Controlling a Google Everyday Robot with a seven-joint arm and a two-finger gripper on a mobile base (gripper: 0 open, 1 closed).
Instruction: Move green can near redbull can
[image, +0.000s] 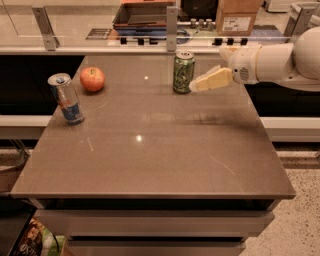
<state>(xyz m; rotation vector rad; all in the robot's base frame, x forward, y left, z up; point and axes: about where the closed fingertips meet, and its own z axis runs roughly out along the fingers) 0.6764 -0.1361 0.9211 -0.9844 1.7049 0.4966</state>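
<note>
The green can (183, 71) stands upright at the back middle of the brown table (150, 145); it has a pale patterned label and a silver top. The redbull can (66, 98), slim, silver above and blue below, stands upright near the table's left edge. My gripper (200, 83) reaches in from the right on a white arm (280, 62). Its pale fingers (214, 79) point left, and their tips are just to the right of the green can, close to it or touching it. The gripper holds nothing.
A red apple (92, 79) lies at the back left, between the two cans and closer to the redbull can. A counter with a tray (142, 15) and a cardboard box (239, 17) runs behind the table. Floor lies to the right.
</note>
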